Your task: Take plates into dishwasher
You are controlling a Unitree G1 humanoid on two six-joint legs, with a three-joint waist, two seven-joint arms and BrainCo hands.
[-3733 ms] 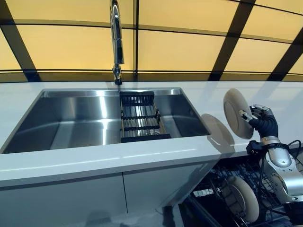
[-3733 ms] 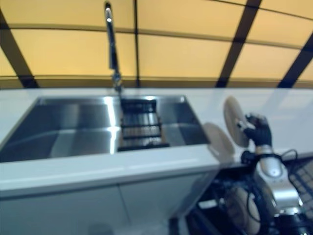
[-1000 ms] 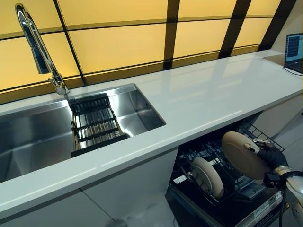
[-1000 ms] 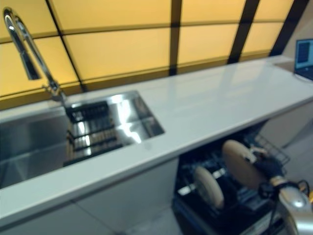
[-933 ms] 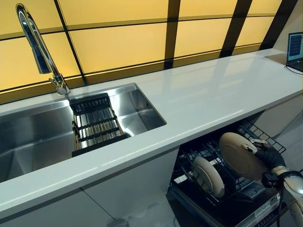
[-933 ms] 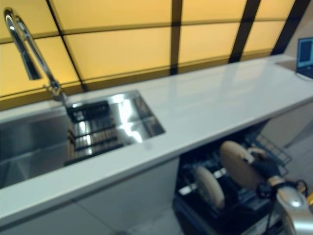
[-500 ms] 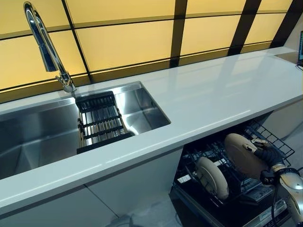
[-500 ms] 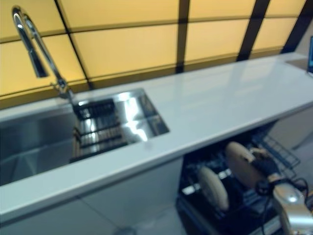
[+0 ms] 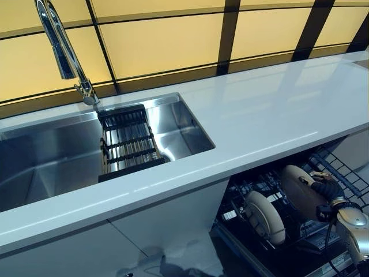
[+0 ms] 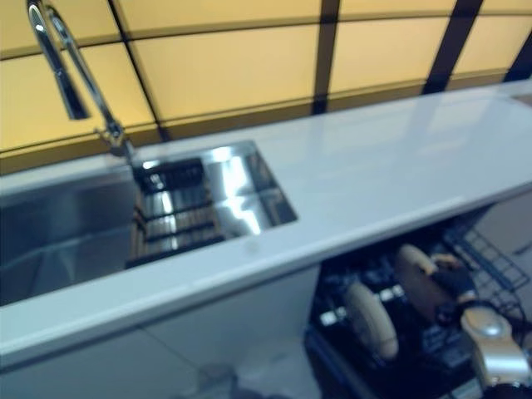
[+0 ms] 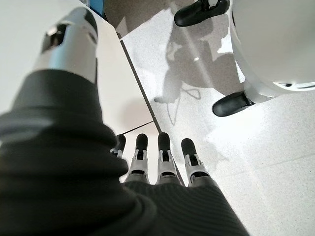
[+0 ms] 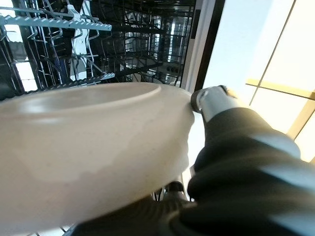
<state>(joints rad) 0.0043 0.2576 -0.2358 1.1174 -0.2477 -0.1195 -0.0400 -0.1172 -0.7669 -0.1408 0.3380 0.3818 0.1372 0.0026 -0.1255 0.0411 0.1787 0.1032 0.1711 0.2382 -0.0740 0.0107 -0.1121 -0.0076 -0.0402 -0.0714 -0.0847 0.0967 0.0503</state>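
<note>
You are looking down on a long white countertop [image 9: 271, 115] that is running across the whole scene, with amber wall panels [image 9: 167, 40] rising behind it. Set into the counter on your left is a stainless sink [image 9: 52, 156], and a dark slatted rack [image 9: 130, 143] is lying across its right part, below the tall chrome faucet [image 9: 60, 46].

Under the counter's right end the dishwasher rack [image 9: 271, 199] is standing pulled out, its dark wire grid showing. One cream plate [image 9: 266, 216] is already sitting upright on edge in the rack's left part.

Your right hand [image 9: 324, 189] is holding a second plate [image 9: 301, 190] on edge over the rack, just to the right of the racked one and apart from it. In the right wrist view that held plate [image 12: 83, 152] is filling most of the frame, with your thumb [image 12: 209, 101] pressing over its rim and the rack's wires [image 12: 98, 49] showing beyond; whether the plate's lower edge is touching the wires cannot be told.

Your left hand [image 11: 160, 157] is showing only in its own wrist view, hanging over the pale speckled floor [image 11: 275, 162] beside a white cabinet panel [image 11: 29, 29], its fingers [image 11: 164, 147] lying straight and holding nothing.
</note>
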